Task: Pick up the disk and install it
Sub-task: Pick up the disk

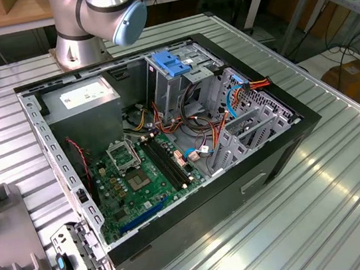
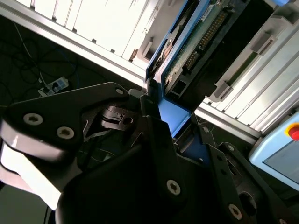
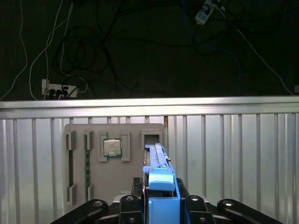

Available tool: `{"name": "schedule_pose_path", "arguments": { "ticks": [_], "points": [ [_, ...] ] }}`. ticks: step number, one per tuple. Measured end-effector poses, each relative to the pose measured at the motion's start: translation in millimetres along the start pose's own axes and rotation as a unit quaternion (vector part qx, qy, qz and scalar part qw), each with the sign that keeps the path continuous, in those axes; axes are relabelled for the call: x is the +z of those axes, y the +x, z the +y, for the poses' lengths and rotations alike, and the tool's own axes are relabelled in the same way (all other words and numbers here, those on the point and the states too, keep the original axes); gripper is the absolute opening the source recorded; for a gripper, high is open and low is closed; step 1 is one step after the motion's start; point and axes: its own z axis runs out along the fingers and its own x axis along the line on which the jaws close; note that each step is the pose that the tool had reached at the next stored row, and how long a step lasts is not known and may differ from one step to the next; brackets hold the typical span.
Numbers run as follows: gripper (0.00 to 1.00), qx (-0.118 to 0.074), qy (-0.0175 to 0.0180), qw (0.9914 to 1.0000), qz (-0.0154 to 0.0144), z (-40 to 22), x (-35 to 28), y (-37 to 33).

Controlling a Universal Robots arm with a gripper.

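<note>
Disk (image 3: 158,156) gripped edge-on by its blue carrier frame in end effector (image 3: 161,196), fingers closed on frame, held over grey fixture tray (image 3: 112,182) near bench (image 3: 233,163) edge, contact with tray not determinable.

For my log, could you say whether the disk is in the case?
Out: fingers grip the disk by its blue frame, over the table.

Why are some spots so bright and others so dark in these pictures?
Exterior view: glare streaks the table. Second wrist view: table washed out white, the gripper holding the disk in shadow. First wrist view: blackness beyond the table's gleaming edge.
</note>
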Motion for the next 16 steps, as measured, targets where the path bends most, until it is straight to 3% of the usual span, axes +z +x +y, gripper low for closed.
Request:
{"name": "schedule_pose_path", "arguments": {
  "ticks": [13,16],
  "points": [
    [0.37,0.000,0.0000,1.00000,-0.0003,-0.1,-21.9,0.2],
    [0.37,0.000,0.0000,1.00000,-0.0004,-0.2,-29.5,0.3]
  ]
}}
